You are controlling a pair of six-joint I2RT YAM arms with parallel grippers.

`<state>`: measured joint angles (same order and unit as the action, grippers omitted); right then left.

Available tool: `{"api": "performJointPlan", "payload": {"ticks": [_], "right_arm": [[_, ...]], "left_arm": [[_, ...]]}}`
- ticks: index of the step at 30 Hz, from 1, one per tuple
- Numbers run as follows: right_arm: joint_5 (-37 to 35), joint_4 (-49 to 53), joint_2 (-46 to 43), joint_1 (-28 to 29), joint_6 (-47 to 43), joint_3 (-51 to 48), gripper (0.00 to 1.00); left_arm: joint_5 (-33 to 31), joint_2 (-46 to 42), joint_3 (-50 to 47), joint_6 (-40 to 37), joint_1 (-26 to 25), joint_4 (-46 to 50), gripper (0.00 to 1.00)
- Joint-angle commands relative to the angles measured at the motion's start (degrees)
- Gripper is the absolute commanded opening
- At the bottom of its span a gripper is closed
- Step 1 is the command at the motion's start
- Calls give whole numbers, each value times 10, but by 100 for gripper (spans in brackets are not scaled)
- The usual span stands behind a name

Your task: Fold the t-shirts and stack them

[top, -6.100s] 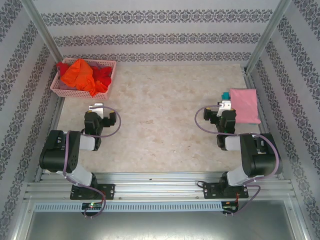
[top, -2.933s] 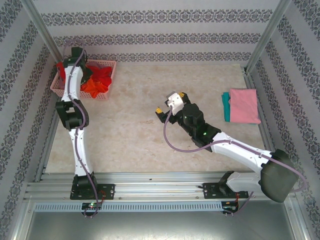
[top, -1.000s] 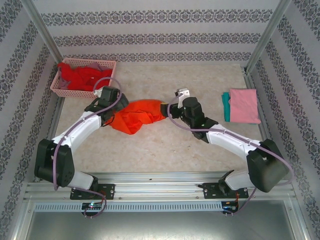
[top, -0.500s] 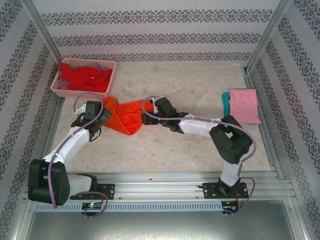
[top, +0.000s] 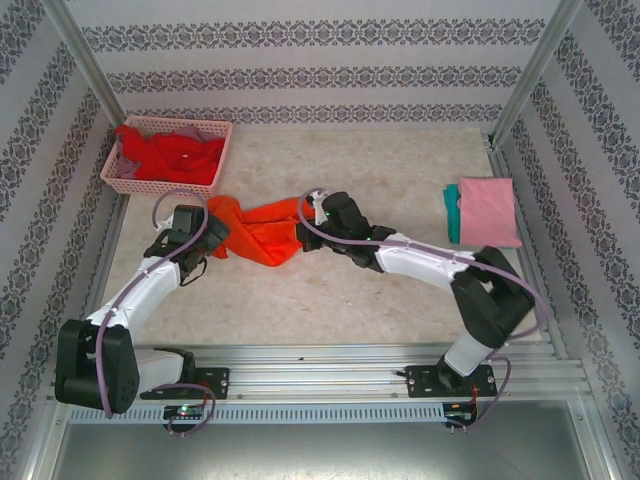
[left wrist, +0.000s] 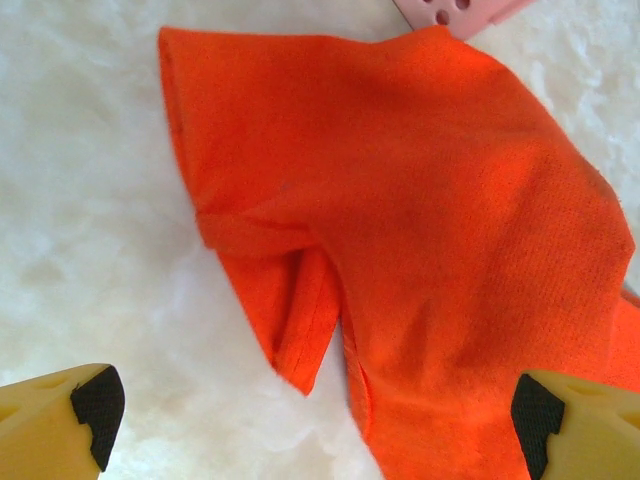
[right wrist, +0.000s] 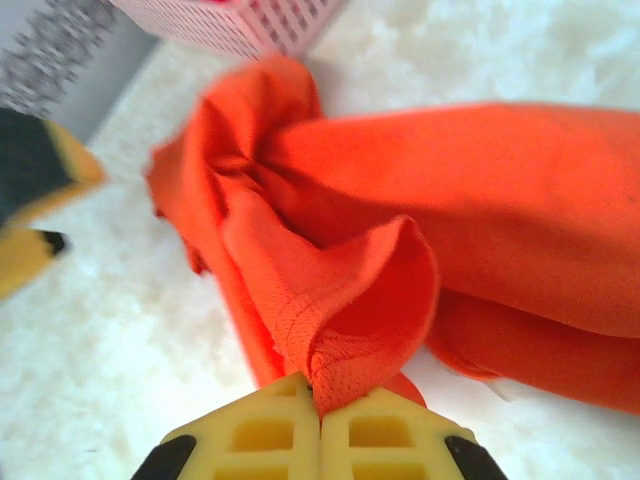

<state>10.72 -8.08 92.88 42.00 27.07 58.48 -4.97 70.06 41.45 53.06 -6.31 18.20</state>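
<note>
On the table (top: pixel 390 165), right tool (right wrist: pixel 320 404) pinches orange t-shirt (right wrist: pixel 500 200).

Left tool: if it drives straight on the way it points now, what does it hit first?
Most likely the orange t-shirt, spread just ahead of the open left tool. Its sleeve edge lies on that line, bare table beside it; depth is unclear.
</note>
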Motion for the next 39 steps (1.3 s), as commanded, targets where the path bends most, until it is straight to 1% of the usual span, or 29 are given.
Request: {"api": "performJointPlan", "payload": {"ticks": [1, 6, 9, 12, 15, 17, 18, 19, 20, 21, 22, 23, 24, 25, 26, 28, 29, 31, 34, 37, 38, 39], "right_arm": [[34, 8, -45, 0, 6, -18, 0], [90, 15, -79, 10, 17, -44, 0], [135, 36, -90, 25, -2, -49, 0], [164, 62, -88, 49, -36, -46, 0], [184, 68, -71, 68, -59, -42, 0], [201, 66, -59, 81, -74, -37, 3], [205, 64, -57, 84, -78, -37, 7], [203, 57, -60, 88, -83, -39, 12], [197, 47, -66, 89, -89, -44, 22], [186, 40, -76, 88, -95, -50, 37], [166, 36, -88, 88, -107, -55, 58], [142, 36, -101, 87, -121, -61, 71], [120, 37, -113, 85, -131, -65, 79], [92, 38, -124, 79, -137, -71, 84], [66, 34, -135, 70, -136, -78, 87], [22, 28, -150, 44, -121, -92, 89], [-9, 32, -154, 27, -105, -97, 89], [-58, 43, -154, -13, -62, -105, 88], [-82, 40, -143, -78, 17, -128, 87], [-94, 29, -127, -123, 76, -146, 86], [-95, 30, -120, -135, 90, -148, 86], [-99, 34, -112, -145, 104, -147, 86]], "left_arm": [[21, 13, -3, 15, -13, -36, 100], [33, 35, -5, 33, -20, -70, 100], [37, 49, -9, 43, -20, -97, 100], [30, 70, -9, 48, -20, -112, 100], [28, 97, -3, 52, -20, -117, 97], [34, 119, 6, 53, -20, -117, 95], [35, 128, 9, 53, -20, -118, 94], [37, 140, 13, 51, -20, -121, 92], [37, 152, 18, 49, -20, -125, 88], [36, 165, 24, 47, -20, -127, 83], [36, 180, 33, 41, -20, -129, 73], [36, 196, 46, 32, -20, -129, 65], [35, 212, 59, 25, -20, -126, 60], [35, 232, 76, 15, -20, -123, 54], [35, 252, 95, 1, -20, -121, 50], [45, 293, 137, -30, -20, -115, 44], [53, 319, 164, -51, -20, -109, 43], [71, 369, 225, -87, -19, -86, 43], [112, 440, 328, -136, -20, -42, 44], [139, 489, 425, -172, -23, 7, 49], [139, 494, 449, -183, -26, 21, 55], [132, 490, 461, -191, -30, 27, 65]]}}
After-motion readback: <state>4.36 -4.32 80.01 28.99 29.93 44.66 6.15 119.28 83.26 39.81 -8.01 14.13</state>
